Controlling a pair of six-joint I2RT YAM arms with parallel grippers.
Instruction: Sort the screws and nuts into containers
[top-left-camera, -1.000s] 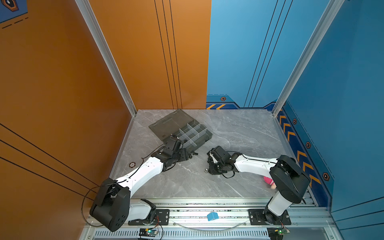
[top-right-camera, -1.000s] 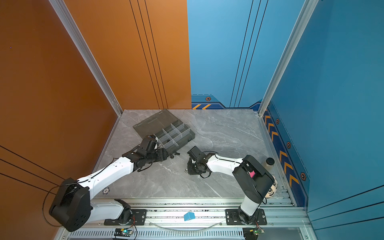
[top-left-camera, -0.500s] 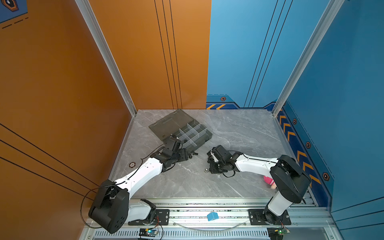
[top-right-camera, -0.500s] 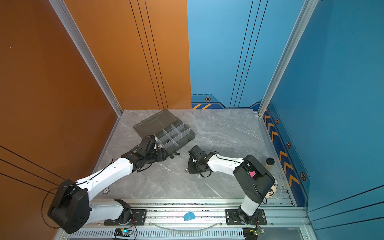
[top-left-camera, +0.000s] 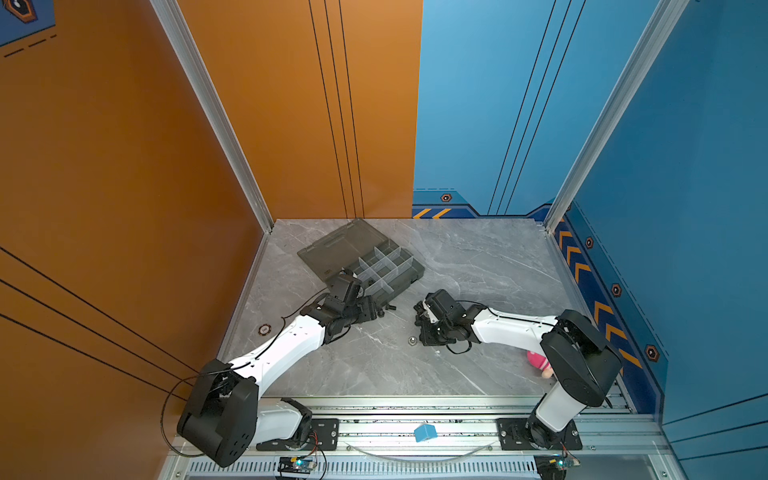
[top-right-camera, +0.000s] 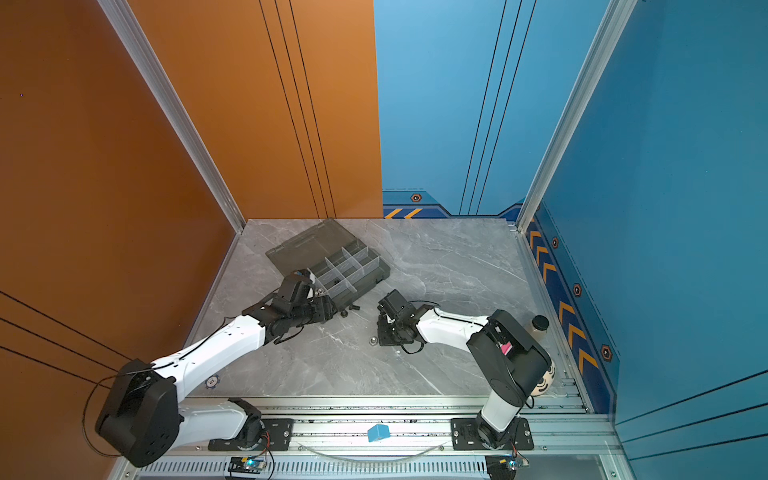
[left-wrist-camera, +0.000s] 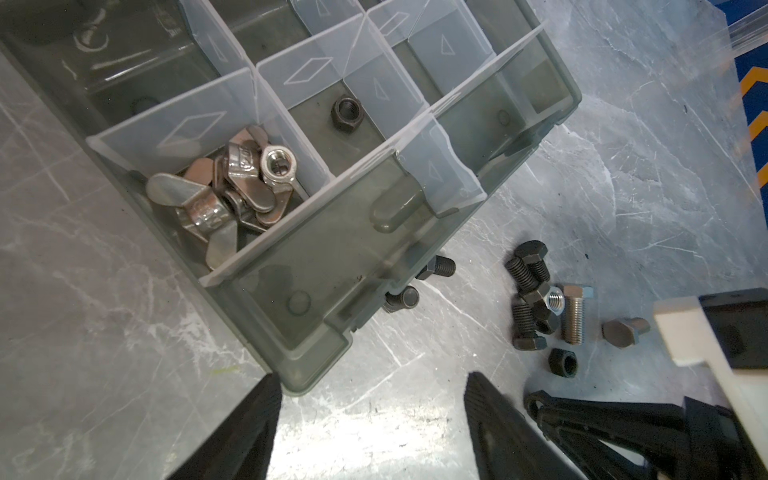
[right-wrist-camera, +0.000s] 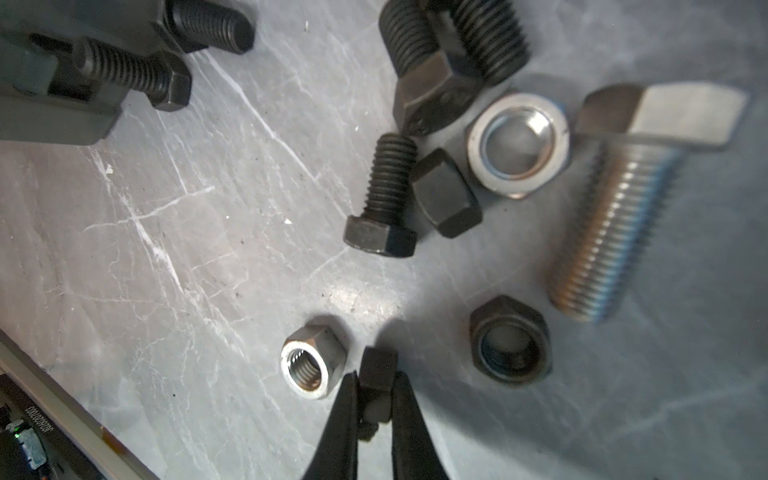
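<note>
Both top views are bright, evenly lit from above and sharp throughout. The wide lens makes the corner posts lean toward 11 and 1 o'clock. Shadows under the arms on the worktop (top-left-camera: 374, 374) are soft and pale.

The left wrist view is crisp. A white sheen lies on the stone at the left pincer (left-wrist-camera: 370, 378), and faint glare shows on the organizer box (left-wrist-camera: 257, 332) dividers.

The right wrist view has shallow focus: the silver nut (right-wrist-camera: 312, 368) is sharp and the silver bolt (right-wrist-camera: 615, 216) blurs. The black fastener (right-wrist-camera: 377, 361) in the right pincer (right-wrist-camera: 377, 376) is nearly a silhouette.

Black screws (right-wrist-camera: 388, 178), silver nuts (right-wrist-camera: 309, 368) — smoky-grey containers (left-wrist-camera: 299, 266), marbled table (left-wrist-camera: 104, 332).
</note>
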